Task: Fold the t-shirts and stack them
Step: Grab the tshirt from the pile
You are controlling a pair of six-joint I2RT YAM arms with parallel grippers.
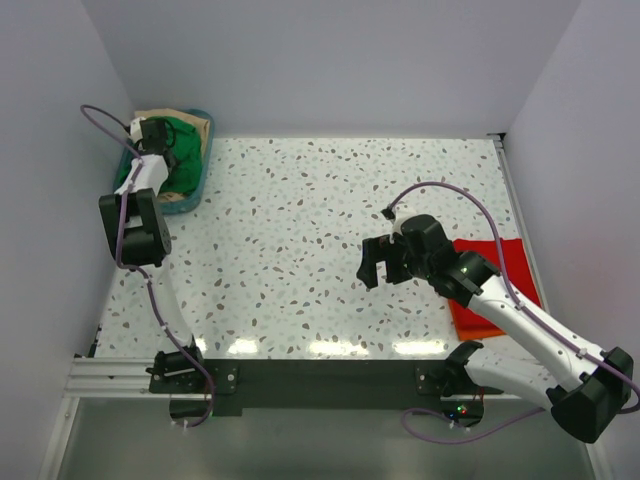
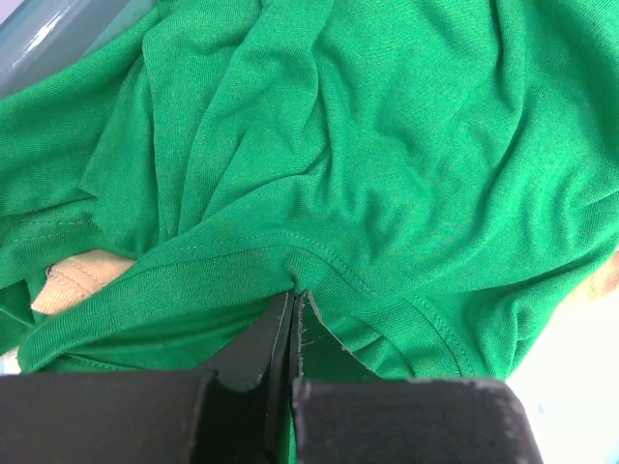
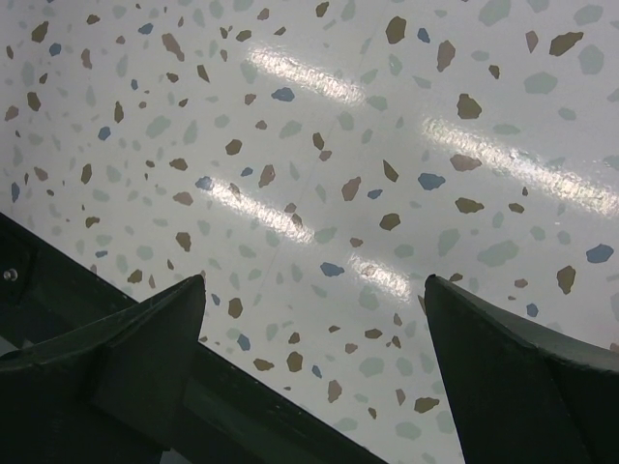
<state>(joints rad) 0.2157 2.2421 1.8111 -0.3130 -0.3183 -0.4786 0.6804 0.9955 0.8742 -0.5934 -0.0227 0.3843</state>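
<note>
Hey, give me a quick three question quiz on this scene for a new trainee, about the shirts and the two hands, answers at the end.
1. Multiple choice: inside the teal basket, what is the left hand shut on?
A. the green t-shirt
B. the basket's rim
C. nothing
2. True or false: the right hand is open and holds nothing.
3. Fill in: the folded t-shirt lying on the table beside the right arm is ___ in colour.

Key: 1 A; 2 true; 3 red.
</note>
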